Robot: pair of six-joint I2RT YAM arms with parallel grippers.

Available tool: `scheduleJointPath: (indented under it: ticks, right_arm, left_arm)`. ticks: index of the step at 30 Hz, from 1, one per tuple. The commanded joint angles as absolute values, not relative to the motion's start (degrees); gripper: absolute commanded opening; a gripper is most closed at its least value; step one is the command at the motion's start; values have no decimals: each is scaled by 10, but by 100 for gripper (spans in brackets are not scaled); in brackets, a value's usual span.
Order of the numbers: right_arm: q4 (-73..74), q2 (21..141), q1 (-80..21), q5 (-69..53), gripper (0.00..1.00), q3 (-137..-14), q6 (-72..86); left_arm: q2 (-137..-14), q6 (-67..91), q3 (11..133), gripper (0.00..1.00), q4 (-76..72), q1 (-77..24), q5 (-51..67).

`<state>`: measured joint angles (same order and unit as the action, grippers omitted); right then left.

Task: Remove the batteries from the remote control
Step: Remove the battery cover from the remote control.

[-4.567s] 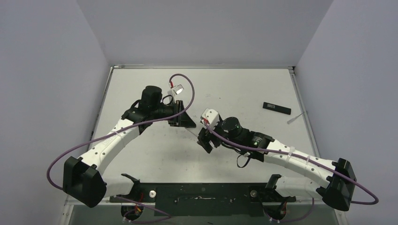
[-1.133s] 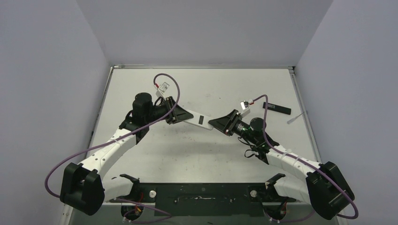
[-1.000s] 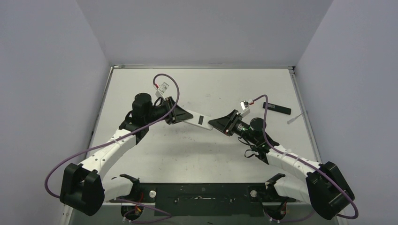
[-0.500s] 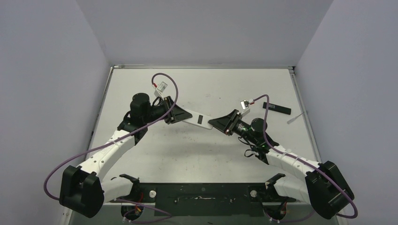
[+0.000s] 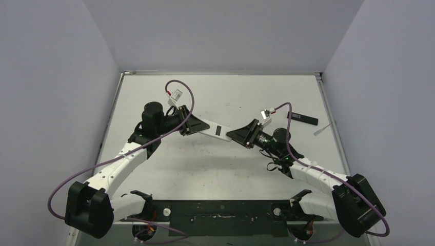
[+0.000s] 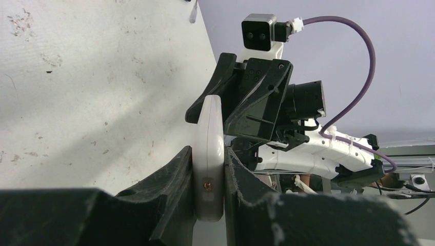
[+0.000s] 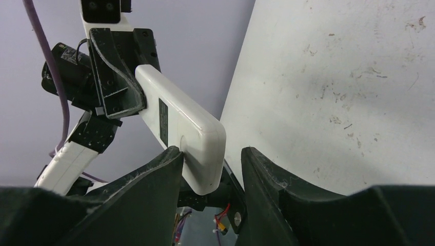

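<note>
**White remote, held aloft between two arms; batteries not on view**

**Location.** The remote (image 5: 213,129), a slim white slab, hangs clear of the table (image 5: 220,169) near its middle and spans the gap between the arms. No batteries show in any view. By judgement they sit inside the casing, but this cannot be confirmed.

**Holders.** The left gripper (image 6: 209,152) clamps one end of the remote flat between both fingers, seen edge-on in its own camera. The right gripper (image 7: 213,151) stands around the opposite end with its jaws parted. One finger lies against the casing and the other stands off with a plain gap, so only the left carries the piece.

**Handling (judged).**
- Casing: rigid, light, smooth plastic, liable to slip or swivel when pinched at one end alone. It is best taken across its thin dimension near an end, leaving the broad faces free.
- Cells: small, hard and round, prone to roll once out. They are best pinched across the barrel or tipped out.

**Obscured.**
- A dark strip (image 7: 163,122) on the remote's broad face may be a label or an opening; which one cannot be told.
- Whether a battery cover is on or off cannot be read.
- The left fingers hide their end of the casing.
- At the table's right side lie a black plate (image 5: 302,118) and, near it, a white piece (image 5: 320,130), both too small to identify.
</note>
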<state>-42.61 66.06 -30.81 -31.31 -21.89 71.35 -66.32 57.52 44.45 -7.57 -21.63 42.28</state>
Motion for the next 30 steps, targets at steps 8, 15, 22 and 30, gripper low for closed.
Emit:
scheduleJointPath:
  ticks: [8, 15, 22, 30]
  right_arm:
    - [-333, 644, -309, -323, 30, -293, 641]
    - [-348, 638, -298, -319, 22, -273, 655]
    - [-342, 629, -297, -329, 27, -273, 655]
    - [-304, 620, -296, -314, 30, -275, 641]
  left_arm:
    - [-650, 578, 446, 0, -114, -214, 425]
    - [-645, 580, 448, 0, -117, -212, 428]
    - [-645, 581, 444, 0, -121, -212, 429]
    - [-643, 582, 447, 0, -122, -210, 431]
